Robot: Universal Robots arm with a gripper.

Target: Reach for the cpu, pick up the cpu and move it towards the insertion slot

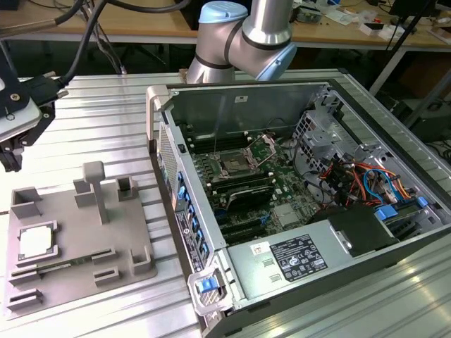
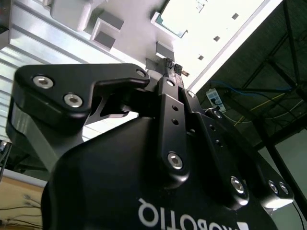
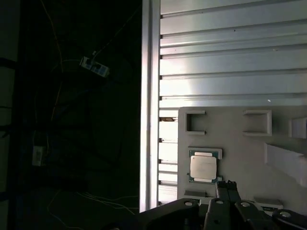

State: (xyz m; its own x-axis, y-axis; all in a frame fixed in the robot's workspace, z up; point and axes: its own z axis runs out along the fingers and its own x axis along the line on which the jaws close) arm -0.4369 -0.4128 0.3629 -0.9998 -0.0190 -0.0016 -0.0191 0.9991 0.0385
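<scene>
Ribbed aluminium table (image 1: 99, 105) carried grey tray (image 1: 81, 243) beside open computer case (image 1: 239, 105). Cpu (image 1: 35, 243) (image 3: 202, 166) lay flat in tray pocket, untouched. Gripper (image 3: 226, 185) (image 2: 172, 65) hovered above tray near cpu, jaws closed, empty. Insertion slot (image 1: 232, 167) sat inside case, well apart.

The exterior view holds one robot arm (image 1: 246, 35) at the top centre, one grey tray (image 1: 70, 218) at the lower left, and a single cpu (image 1: 36, 243) lying on that tray. One open computer case (image 1: 239, 105) takes up the centre and right of the frame, with one insertion slot (image 1: 232, 167) on the green board inside it. Both wrist views show one gripper (image 2: 173, 67) (image 3: 226, 184), and the first wrist view shows that one cpu (image 3: 202, 167) again.
</scene>
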